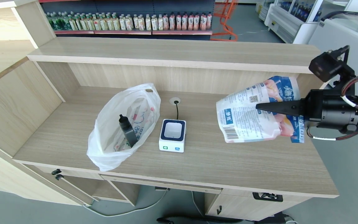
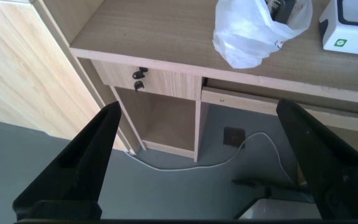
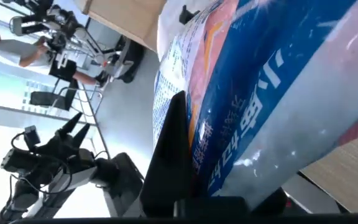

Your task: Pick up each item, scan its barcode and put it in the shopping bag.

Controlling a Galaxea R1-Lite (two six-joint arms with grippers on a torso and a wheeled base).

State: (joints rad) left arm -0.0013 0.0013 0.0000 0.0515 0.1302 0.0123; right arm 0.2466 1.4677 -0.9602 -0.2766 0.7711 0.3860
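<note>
My right gripper (image 1: 261, 107) is shut on a blue, white and pink food packet (image 1: 247, 118), holding it in the air above the right part of the counter, with its barcode at the lower left corner. The same packet (image 3: 260, 106) sits pinched between the dark fingers (image 3: 173, 155) in the right wrist view. A white barcode scanner (image 1: 172, 135) with a dark-framed pale window stands mid-counter. Left of it lies the white plastic shopping bag (image 1: 123, 124), open, with a dark bottle (image 1: 127, 130) and other goods inside. My left gripper (image 2: 197, 162) hangs open below the counter's front left edge, nothing between its fingers.
The wooden counter (image 1: 197, 161) has a raised back ledge (image 1: 166, 51) and a side wall on the left. A cable runs from the scanner to a grommet (image 1: 175, 100). Drawers and an open cubby (image 2: 160, 118) lie under the counter front. Shelves of bottles stand far behind.
</note>
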